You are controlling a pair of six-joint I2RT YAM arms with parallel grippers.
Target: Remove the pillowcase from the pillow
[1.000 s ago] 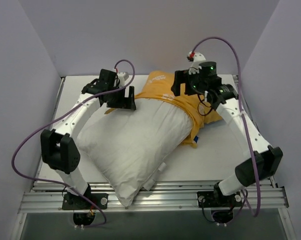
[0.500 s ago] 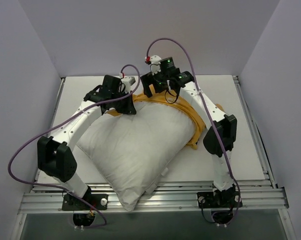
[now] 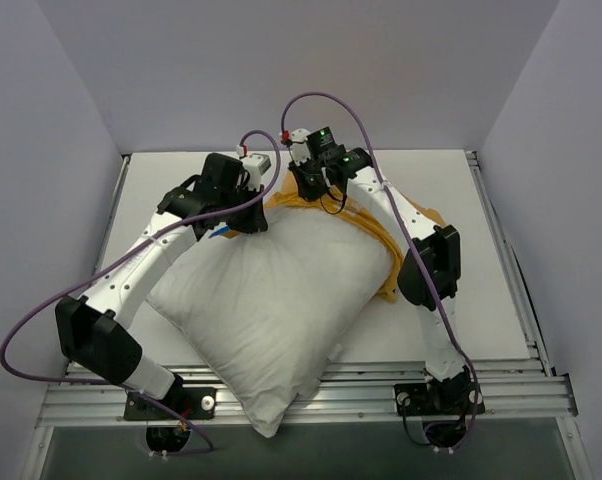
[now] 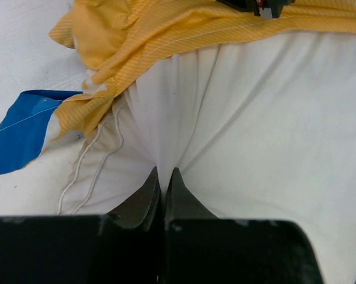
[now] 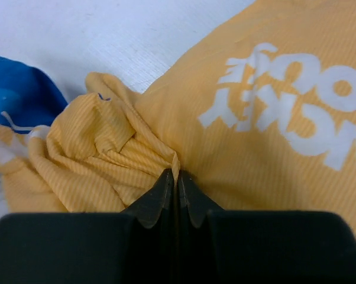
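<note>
The big white pillow [image 3: 271, 300] lies across the table, most of it bare. The yellow-orange pillowcase [image 3: 381, 235] is bunched round its far end, with a blue flap [image 4: 18, 127] showing at the left. My left gripper [image 4: 165, 171] is shut on a pinched fold of the white pillow [image 4: 255, 118], just below the pillowcase hem [image 4: 184, 35]. My right gripper [image 5: 177, 174] is shut on a gathered fold of the pillowcase [image 5: 272, 130], beside its white lettering. In the top view both grippers meet at the pillow's far edge, left [image 3: 243, 215] and right [image 3: 311, 185].
White walls close the table [image 3: 481, 300] in on three sides. A metal rail [image 3: 361, 395] with the arm bases runs along the near edge, and the pillow's near corner overhangs it. Purple cables loop above both arms.
Both grippers have shut, the left on the pillow, then the right on the pillowcase. The right arm swung left across the far end. The pillow has shifted slightly.
</note>
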